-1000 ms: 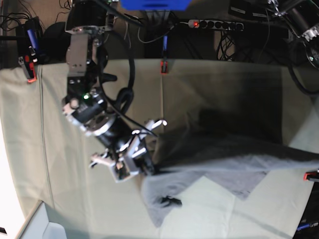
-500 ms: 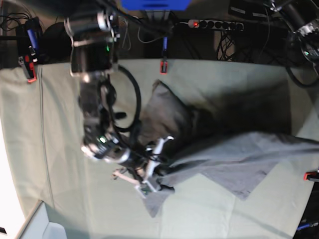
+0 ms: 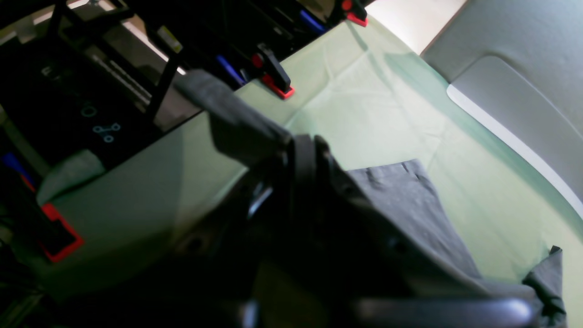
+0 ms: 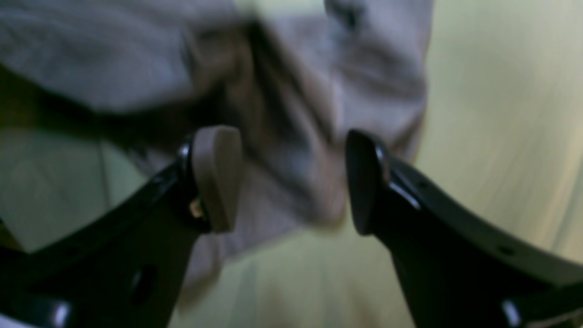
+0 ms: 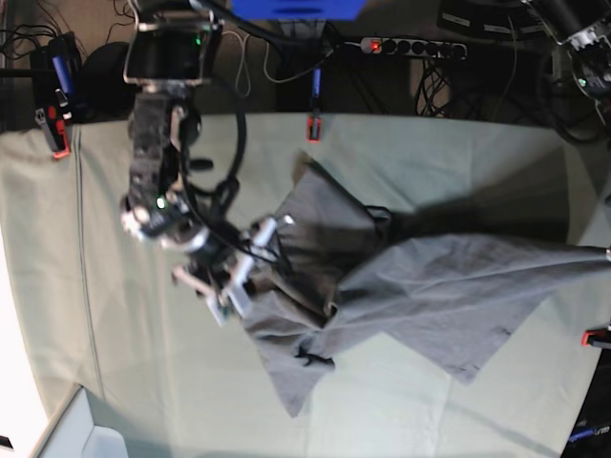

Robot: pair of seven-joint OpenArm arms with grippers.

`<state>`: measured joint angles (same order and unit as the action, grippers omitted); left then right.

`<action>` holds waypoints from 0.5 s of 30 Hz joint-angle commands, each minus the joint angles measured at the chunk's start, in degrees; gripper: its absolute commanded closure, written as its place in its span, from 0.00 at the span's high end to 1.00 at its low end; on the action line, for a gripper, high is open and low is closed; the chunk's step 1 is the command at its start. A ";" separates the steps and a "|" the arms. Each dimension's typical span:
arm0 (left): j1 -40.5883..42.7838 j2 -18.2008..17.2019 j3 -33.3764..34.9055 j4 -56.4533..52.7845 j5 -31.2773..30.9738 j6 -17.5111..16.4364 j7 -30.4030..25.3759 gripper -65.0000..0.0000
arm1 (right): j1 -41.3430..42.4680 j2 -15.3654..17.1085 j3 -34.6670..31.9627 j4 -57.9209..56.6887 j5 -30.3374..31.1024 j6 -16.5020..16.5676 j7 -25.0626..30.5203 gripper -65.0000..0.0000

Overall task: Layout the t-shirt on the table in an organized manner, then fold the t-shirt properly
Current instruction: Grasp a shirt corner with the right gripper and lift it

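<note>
Item: the t-shirt (image 5: 420, 286), dark grey, crumpled, lying across the middle of the desk (image 5: 430, 153) and stretched toward the desk's edge on the left arm's side, where one end rises off the cloth. Right gripper (image 4: 291, 182): its fingers (image 4: 216, 175) are spread, with a bunched fold of the shirt lying beyond the gap and nothing pinched; in the base view it sits at the shirt's other end. Left gripper (image 3: 300, 155): fingers pressed together on a fold of the shirt, lifted above the desk. Step in hand, as we judge it: the laying-out, not yet the folding, for the shirt is neither flat nor squared. The next move, we judge, calls for the right gripper to find a corner or hem opposite the left's hold, so the two can draw the cloth taut. Hard to make out: the right wrist view is blurred; collar and sleeves we cannot place; the left gripper is cut off in the base view.
</note>
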<state>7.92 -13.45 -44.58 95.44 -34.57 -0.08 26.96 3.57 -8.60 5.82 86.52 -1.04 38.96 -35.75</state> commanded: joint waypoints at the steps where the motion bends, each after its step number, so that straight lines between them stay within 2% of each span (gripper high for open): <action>1: -0.41 -0.83 -0.21 0.96 -0.38 -0.23 -1.51 0.00 | -0.10 -0.40 0.81 -0.59 0.91 1.00 1.07 0.57; 5: 0.21 0.13 -0.21 1.05 -0.38 -0.23 -1.51 0.00 | -3.44 -0.40 4.15 -5.60 0.99 1.00 1.07 0.57; 13: 0.30 1.54 -0.21 0.96 -0.11 -0.23 -1.51 0.00 | -8.19 -0.40 4.07 -9.73 1.08 1.04 1.59 0.57; 15: 0.38 1.54 -0.21 1.05 -0.38 -0.23 -1.51 0.00 | -9.07 -0.40 2.31 -9.73 1.08 1.04 1.59 0.57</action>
<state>8.71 -10.94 -44.51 95.44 -34.61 -0.03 27.00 -5.41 -8.56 8.56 76.49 0.25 38.76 -32.86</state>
